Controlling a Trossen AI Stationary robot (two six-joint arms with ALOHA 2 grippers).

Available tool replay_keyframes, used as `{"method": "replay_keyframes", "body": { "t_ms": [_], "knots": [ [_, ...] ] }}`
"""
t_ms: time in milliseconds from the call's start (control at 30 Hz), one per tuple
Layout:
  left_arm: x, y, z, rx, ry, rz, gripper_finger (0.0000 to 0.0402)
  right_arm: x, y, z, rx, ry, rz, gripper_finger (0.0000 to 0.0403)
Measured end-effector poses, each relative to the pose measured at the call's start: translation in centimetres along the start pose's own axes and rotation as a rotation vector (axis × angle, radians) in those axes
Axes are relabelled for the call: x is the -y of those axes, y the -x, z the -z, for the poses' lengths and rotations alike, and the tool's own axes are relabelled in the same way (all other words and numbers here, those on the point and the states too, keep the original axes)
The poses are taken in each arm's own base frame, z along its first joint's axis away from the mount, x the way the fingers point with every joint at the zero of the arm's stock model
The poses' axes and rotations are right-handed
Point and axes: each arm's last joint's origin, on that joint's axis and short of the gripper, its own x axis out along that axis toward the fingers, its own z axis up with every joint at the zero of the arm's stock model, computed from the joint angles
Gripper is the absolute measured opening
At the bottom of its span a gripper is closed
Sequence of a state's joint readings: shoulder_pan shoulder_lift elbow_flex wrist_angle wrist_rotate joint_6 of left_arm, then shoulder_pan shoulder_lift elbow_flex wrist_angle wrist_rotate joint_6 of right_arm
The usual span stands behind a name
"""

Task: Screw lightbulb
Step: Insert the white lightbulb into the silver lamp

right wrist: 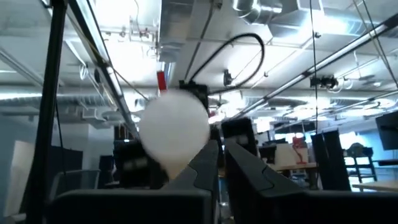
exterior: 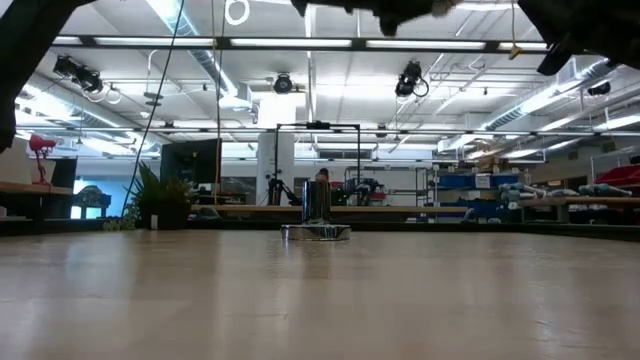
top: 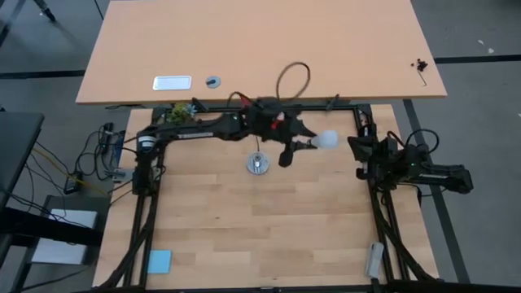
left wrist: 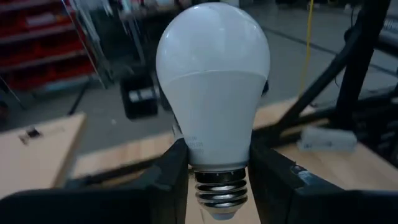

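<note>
The white lightbulb (top: 327, 139) hangs in the air above the table's far middle, with my left gripper (top: 312, 145) shut on it; the left wrist view shows the lightbulb (left wrist: 212, 81) large between the two fingers. The round silver socket (top: 257, 163) stands on the table below and to the left of the bulb, and also shows as the socket (exterior: 316, 228) in the low view. My right gripper (top: 355, 150) is at the table's right, close to the bulb's round end and touching nothing. In its own view the right gripper (right wrist: 221, 171) is shut, with the bulb (right wrist: 174, 134) beyond it. My left gripper pinches the bulb's narrow neck (left wrist: 194, 148), just above the metal screw end (left wrist: 219, 190), between its two fingers (left wrist: 171, 171). The fingers come about level from the table's left and lie along the bulb. The bulb is lifted clear, round end toward the table's right, screw end back between the fingers.
A second tabletop lies beyond the far edge, with a white flat piece (top: 172, 82), a small round part (top: 212, 81) and a small black item (top: 421, 67). A blue card (top: 159, 261) lies near the front left and a grey piece (top: 373, 259) near the front right.
</note>
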State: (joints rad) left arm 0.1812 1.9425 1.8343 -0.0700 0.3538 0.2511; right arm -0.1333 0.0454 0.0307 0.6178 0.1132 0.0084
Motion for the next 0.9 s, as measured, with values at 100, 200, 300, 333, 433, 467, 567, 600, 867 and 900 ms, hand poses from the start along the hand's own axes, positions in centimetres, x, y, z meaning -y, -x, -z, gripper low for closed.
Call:
{"method": "replay_keyframes", "body": {
  "t_ms": [100, 200, 300, 333, 433, 467, 567, 600, 867, 900],
  "knots": [
    [-0.6, 1.5, -1.6, 0.053, -0.019, -0.027, 0.0129, -0.1, -0.6, -0.2, -0.027, 0.012, 0.0, 0.0055],
    [-1.3, 2.5, -2.3, 0.079, -0.019, -0.034, 0.0129, -0.2, -1.4, -0.4, -0.063, 0.015, 0.001, 0.0071],
    [-1.8, 2.8, -2.3, 0.086, -0.004, -0.025, 0.0129, -0.3, -2.6, -0.4, -0.117, 0.004, 0.003, 0.0085],
    [-1.9, 2.9, -2.2, 0.084, 0.0, -0.016, 0.0129, -0.3, -3.0, -0.4, -0.133, -0.003, 0.003, 0.009],
    [-1.9, 2.8, -1.8, 0.099, -0.005, -0.01, 0.0129, -0.5, -4.4, -0.5, -0.174, -0.004, 0.005, 0.0101],
    [-1.8, 2.8, -1.6, 0.111, -0.01, -0.005, 0.0129, -0.5, -4.8, -0.4, -0.19, -0.003, 0.005, 0.0105],
    [-1.6, 2.8, -0.9, 0.137, -0.018, 0.009, 0.0129, -0.7, -6.0, -0.7, -0.211, -0.001, -0.001, 0.0113],
    [-1.5, 2.8, -0.7, 0.151, -0.013, 0.007, 0.0129, -0.7, -6.3, -0.7, -0.217, 0.002, -0.002, 0.0115],
    [-0.5, 4.0, 1.5, 0.226, 0.009, 0.031, 0.0129, -1.0, -8.5, 0.6, -0.341, 0.016, -0.002, 0.0124],
    [-0.3, 4.4, 1.8, 0.232, 0.007, 0.031, 0.0129, -1.0, -8.7, 0.9, -0.362, 0.016, -0.002, 0.0124]
  ]
}}
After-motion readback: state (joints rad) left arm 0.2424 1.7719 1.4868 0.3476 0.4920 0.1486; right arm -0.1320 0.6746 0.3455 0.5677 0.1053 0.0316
